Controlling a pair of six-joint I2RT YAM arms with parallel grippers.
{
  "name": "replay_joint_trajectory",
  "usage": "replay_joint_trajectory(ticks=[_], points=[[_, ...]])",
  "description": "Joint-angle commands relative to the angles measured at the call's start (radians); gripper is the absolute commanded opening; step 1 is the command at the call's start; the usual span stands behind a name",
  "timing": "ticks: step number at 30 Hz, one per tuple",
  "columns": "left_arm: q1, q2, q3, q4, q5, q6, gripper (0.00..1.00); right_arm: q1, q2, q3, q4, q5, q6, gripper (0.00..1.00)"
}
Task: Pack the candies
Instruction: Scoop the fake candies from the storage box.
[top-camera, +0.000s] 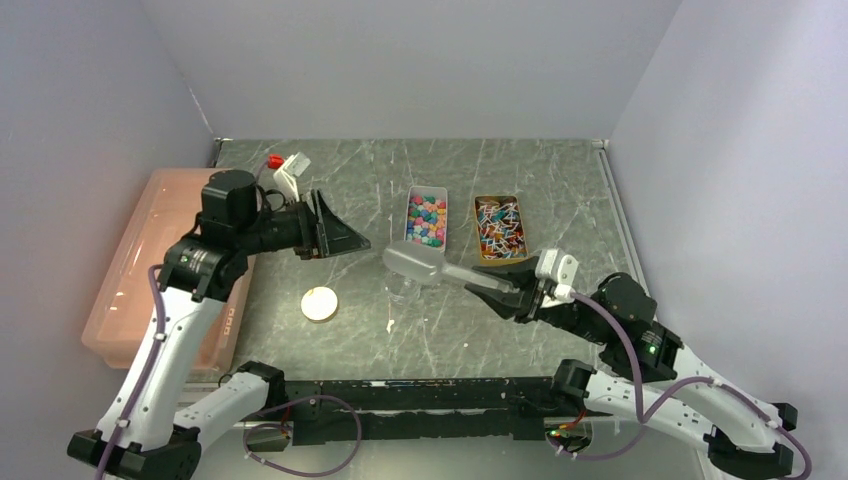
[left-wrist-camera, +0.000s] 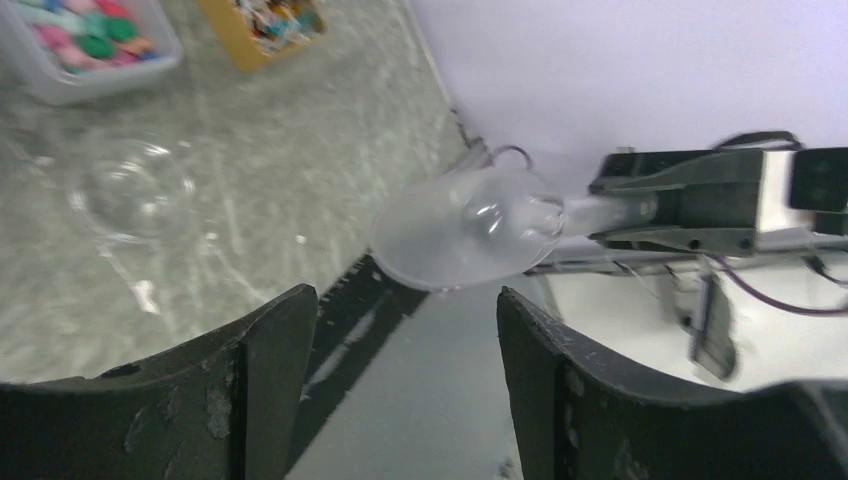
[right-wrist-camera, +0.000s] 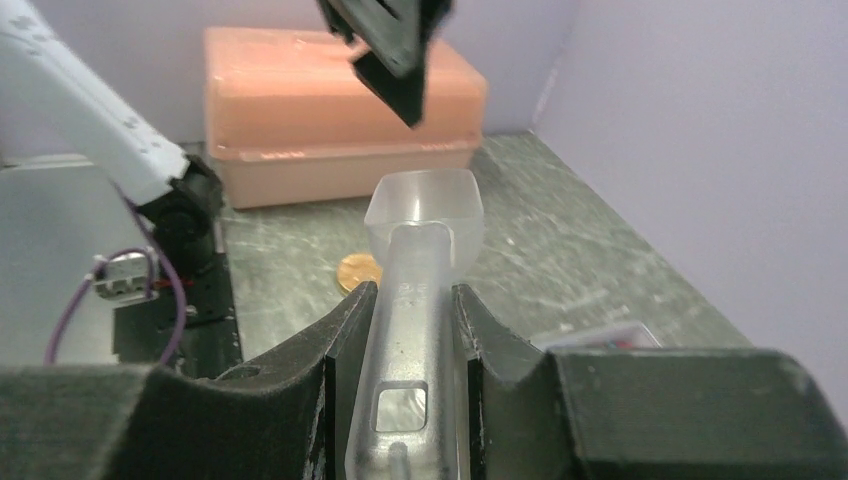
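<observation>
The candies (top-camera: 427, 218) are a mix of pink, blue and green pieces filling a white tray at the table's middle back, also in the left wrist view's top left corner (left-wrist-camera: 85, 30). My right gripper (top-camera: 492, 286) (right-wrist-camera: 412, 292) is shut on the handle of a clear plastic scoop (top-camera: 415, 264) (right-wrist-camera: 424, 215), held level above the table. No colour shows in its bowl. A clear round cup (top-camera: 404, 287) (left-wrist-camera: 130, 190) stands under the scoop's bowl. My left gripper (top-camera: 340, 237) (left-wrist-camera: 405, 300) hangs open and empty just left of the scoop (left-wrist-camera: 470, 225).
An orange tray (top-camera: 498, 228) of wrapped sweets sits right of the candy tray. A gold lid (top-camera: 320, 303) (right-wrist-camera: 358, 270) lies on the table near the left arm. A pink lidded bin (top-camera: 150, 255) (right-wrist-camera: 340, 110) fills the left edge.
</observation>
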Motion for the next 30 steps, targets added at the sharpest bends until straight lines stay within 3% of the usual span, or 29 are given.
replay_joint_trajectory(ticks=[1,5,10,17,25,30], points=[[0.0,-0.016,0.094,-0.193,-0.261,0.192,0.74,0.005,-0.002,0.118,-0.165,0.25,0.02,0.0],[0.0,-0.031,0.1,-0.195,-0.32,0.23,0.75,0.005,0.038,0.21,-0.34,0.487,0.109,0.0],[0.0,-0.041,0.029,-0.132,-0.278,0.242,0.74,0.005,0.11,0.309,-0.565,0.741,0.282,0.0],[0.0,-0.036,-0.063,-0.055,-0.232,0.227,0.73,0.005,0.223,0.375,-0.751,0.948,0.437,0.0],[0.0,-0.055,-0.166,0.056,-0.152,0.217,0.73,-0.04,0.372,0.441,-0.877,0.943,0.507,0.0],[0.0,-0.079,-0.217,0.088,-0.153,0.238,0.73,-0.243,0.426,0.445,-0.782,0.726,0.418,0.0]])
